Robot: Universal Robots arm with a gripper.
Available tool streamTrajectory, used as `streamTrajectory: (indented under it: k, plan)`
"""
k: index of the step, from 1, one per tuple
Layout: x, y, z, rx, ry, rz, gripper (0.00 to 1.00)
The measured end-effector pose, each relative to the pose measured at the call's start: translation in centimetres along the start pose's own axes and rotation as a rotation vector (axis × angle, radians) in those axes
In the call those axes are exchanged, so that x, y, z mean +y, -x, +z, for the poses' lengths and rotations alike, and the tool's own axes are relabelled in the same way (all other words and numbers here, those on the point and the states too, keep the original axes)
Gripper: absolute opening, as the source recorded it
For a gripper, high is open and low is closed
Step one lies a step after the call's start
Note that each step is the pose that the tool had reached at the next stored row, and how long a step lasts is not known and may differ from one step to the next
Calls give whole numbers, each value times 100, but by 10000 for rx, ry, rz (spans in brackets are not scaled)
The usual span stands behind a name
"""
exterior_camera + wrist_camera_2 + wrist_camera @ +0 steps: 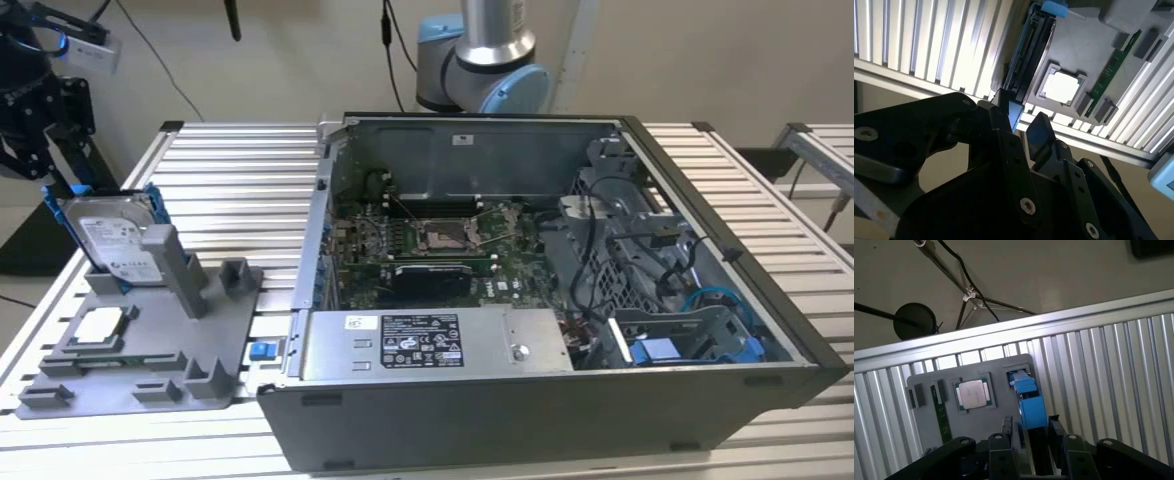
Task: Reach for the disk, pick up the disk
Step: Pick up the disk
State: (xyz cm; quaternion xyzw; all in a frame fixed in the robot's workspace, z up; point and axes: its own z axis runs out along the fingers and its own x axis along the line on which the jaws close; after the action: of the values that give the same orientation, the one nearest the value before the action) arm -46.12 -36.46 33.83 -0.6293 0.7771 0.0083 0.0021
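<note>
- One flat silver metal disk (110,235) with a white label and blue plastic side rails stands upright on its edge. It sits at the far corner of a grey plastic tray (200,350), close to the edge of the ribbed metal table (240,170) on the exterior view's left.
- A grey post (174,265) of the tray stands just beside the disk's label face. There is open room above the disk's top edge.
- The big open computer case (534,420) stands well apart from the disk, on the exterior view's right.
- The exterior view shows the disk's wide label face. The first wrist view looks down along its thin blue edge (1029,402), and the second wrist view sees it as a dark, narrow strip (1026,60).
- Both wrist views show a small square silver chip (973,393) (1061,86) lying flat in the tray, with a thin green memory stick (943,422) (1111,70) near it.
- The black gripper (74,165) hangs over the disk and points down at its top edge.
- In both wrist views the gripper (1030,427) (1021,120) is spread, with one finger on each side of the blue edge. I cannot tell if the fingers touch it.
- The grey and blue arm base (481,60) stands behind the case.
</note>
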Motion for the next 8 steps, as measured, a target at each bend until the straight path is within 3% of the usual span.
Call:
streamTrajectory:
  k: [8]
  plan:
    - [4,7,33,-3,-1,-2,100]
